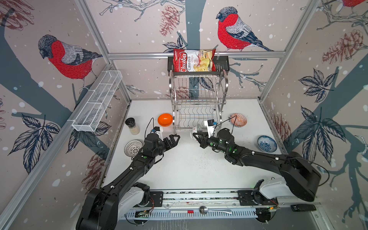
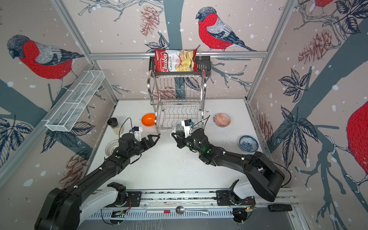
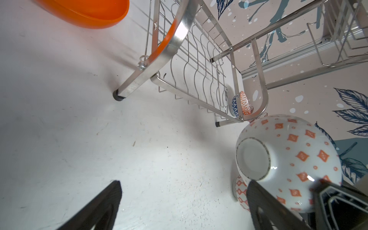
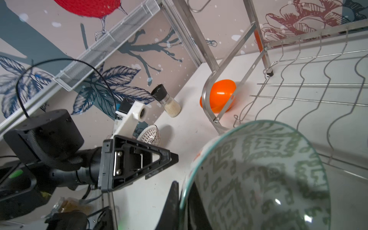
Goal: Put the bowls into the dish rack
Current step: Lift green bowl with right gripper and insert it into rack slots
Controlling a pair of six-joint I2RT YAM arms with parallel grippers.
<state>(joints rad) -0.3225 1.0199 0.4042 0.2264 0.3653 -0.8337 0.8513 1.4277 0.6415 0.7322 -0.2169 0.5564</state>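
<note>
Bowl (image 1: pixel 196 130) before dish rack (image 1: pixel 199 102), orange bowl (image 1: pixel 165 119) beside

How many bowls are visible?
5: orange left of dish rack, red-orange right of it, blue-floral far right, white-ribbed by left arm, grey-green in right gripper. More may hide.

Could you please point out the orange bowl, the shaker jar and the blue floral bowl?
orange bowl (image 1: pixel 164 119): in a top view, middle of its glossy side.
shaker jar (image 1: pixel 133 129): in a top view, its glass body below the lid.
blue floral bowl (image 1: pixel 267 143): in a top view, centre of its patterned inside.
</note>
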